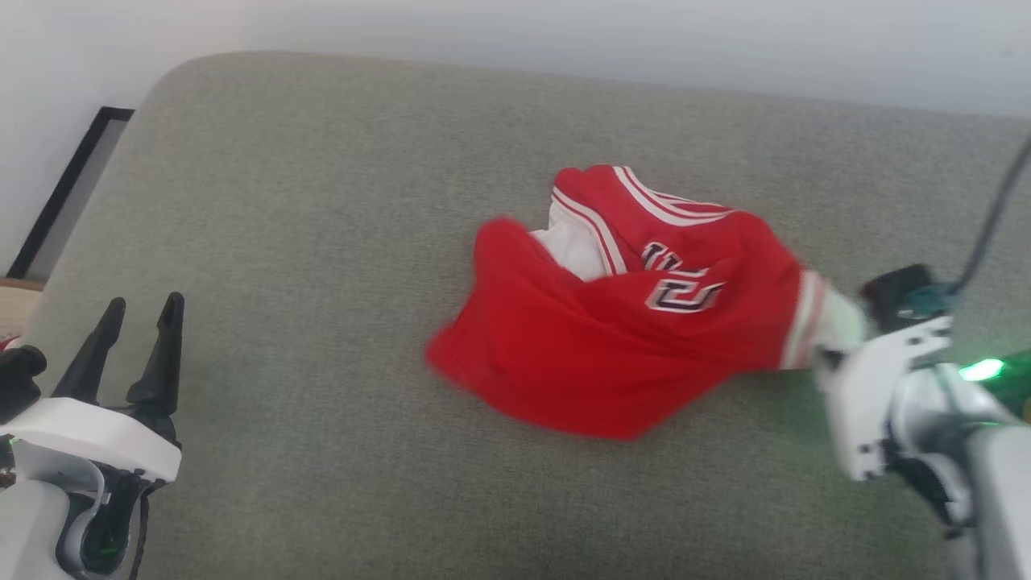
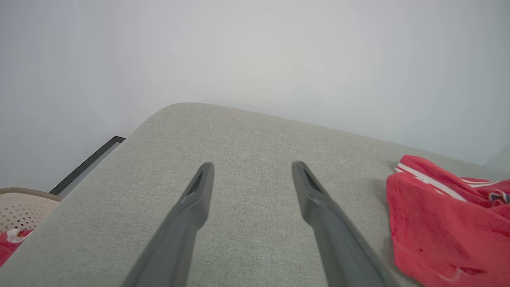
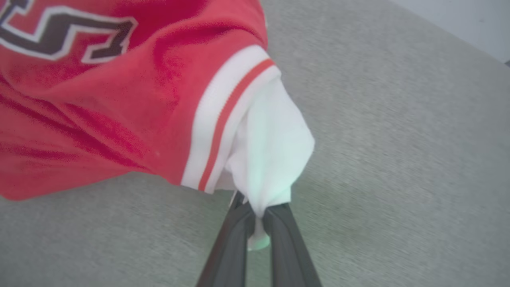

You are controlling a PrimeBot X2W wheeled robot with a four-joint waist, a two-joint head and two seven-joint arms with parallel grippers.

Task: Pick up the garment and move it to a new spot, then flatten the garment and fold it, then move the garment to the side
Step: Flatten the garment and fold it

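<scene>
Head view, left to right. Leftmost, left claw (image 1: 145, 300) spread wide, empty, parked well apart from the work, likely waiting its turn. Well to its right, red jersey (image 1: 612, 354) bunched on the grey cushion (image 1: 322, 201). Just beyond, right claw (image 3: 261, 207) clamped shut on the white sleeve (image 3: 271, 147), cloth drawn taut toward it, seemingly to haul the jersey to a new spot.

The garment (image 1: 596, 362) is red with a white sleeve (image 3: 271, 143), red-and-white striped trim (image 3: 223, 119) and dark, white-outlined lettering (image 1: 685, 294), on a grey-green woven cushion (image 1: 322, 242) against a pale wall (image 1: 564, 32), with a beige perforated basket (image 2: 22, 207) at the lower left of the left wrist view.
</scene>
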